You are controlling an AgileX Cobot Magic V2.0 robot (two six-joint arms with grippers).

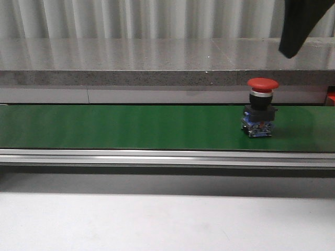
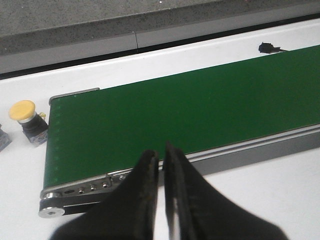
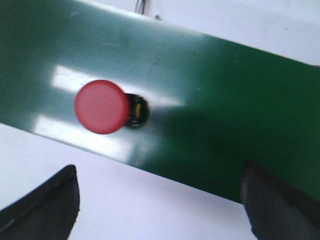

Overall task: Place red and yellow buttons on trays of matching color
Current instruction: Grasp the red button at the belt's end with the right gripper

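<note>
On green conveyor belt [image 1: 131,128], toward robot's right: red button [image 1: 261,107], upright, cap up, ungrasped. Right gripper [image 3: 160,200] above it, fingers spread wide, likely poised for pickup. Left gripper [image 2: 161,172] fingers pressed together, empty, idle near belt end. Yellow button [image 2: 27,122] on white table [image 2: 20,200] beside belt end. Bit of red tray visible behind belt, at right edge.

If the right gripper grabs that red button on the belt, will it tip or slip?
The red button probably tips easily: wide domed cap over a narrower body and a blue base only about as wide as the cap. The smooth cap looks slippery, so the black body seems safer. The right gripper is open above it.
</note>
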